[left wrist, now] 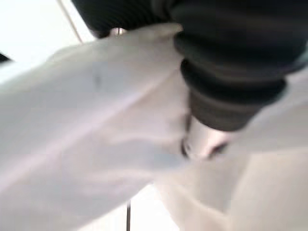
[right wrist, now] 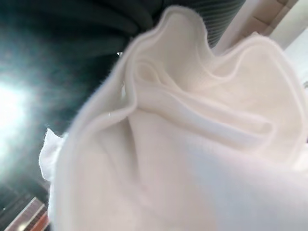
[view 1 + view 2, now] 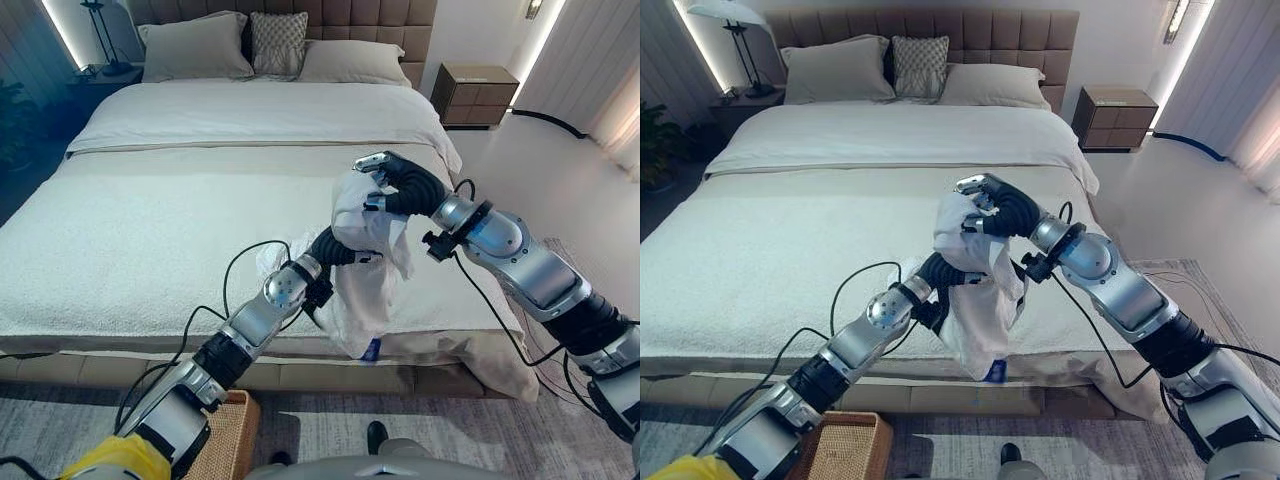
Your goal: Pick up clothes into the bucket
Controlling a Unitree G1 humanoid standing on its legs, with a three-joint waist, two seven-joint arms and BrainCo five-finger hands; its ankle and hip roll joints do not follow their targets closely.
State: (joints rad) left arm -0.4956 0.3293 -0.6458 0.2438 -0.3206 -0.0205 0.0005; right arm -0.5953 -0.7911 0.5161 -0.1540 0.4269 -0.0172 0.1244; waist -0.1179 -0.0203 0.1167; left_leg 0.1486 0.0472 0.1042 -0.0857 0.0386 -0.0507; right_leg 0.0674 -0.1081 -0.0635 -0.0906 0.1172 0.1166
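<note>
A white garment [image 3: 365, 285] hangs in the air over the bed's front right part, its lower end dangling past the mattress edge. My right hand [image 3: 392, 180] is shut on its top, pinching the bunched cloth [image 2: 192, 159]. My left hand [image 3: 338, 247] comes in from the lower left and reaches across the garment's front, with its dark cover and fingertips in plain view. A woven wicker bucket [image 3: 226, 440] stands on the floor below my left arm, at the foot of the bed.
The wide bed [image 3: 170, 230] has a pale cover and three pillows [image 3: 195, 45] at the headboard. A wooden nightstand [image 3: 475, 95] stands at the back right, a lamp [image 3: 735, 40] at the back left. A grey rug [image 3: 330, 430] lies before the bed.
</note>
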